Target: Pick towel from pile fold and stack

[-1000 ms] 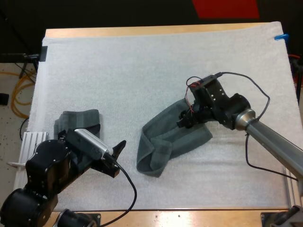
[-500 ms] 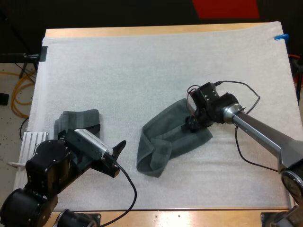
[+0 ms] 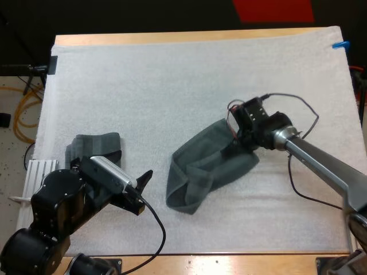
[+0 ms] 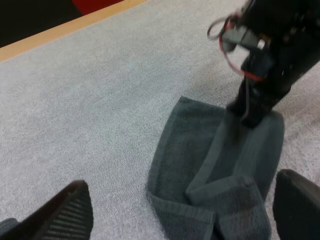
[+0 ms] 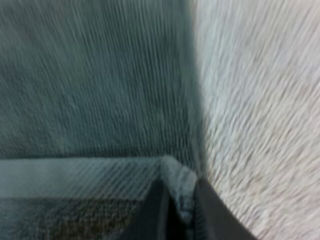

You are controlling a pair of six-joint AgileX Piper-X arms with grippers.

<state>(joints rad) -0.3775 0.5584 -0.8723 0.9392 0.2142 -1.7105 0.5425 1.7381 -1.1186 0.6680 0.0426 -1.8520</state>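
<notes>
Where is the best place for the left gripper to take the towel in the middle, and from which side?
Probably the towel at its doubled-over near-left end, coming from the left: that thick fold faces the open left gripper, while the right gripper pinches the opposite edge near its middle.

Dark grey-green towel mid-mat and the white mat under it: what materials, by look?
The dark grey-green towel looks like soft woven cloth, probably terry: matte, limp folds, a hemmed edge. The white mat is matte with a fine pebbled grain; foam or fabric, cannot tell which.
</notes>
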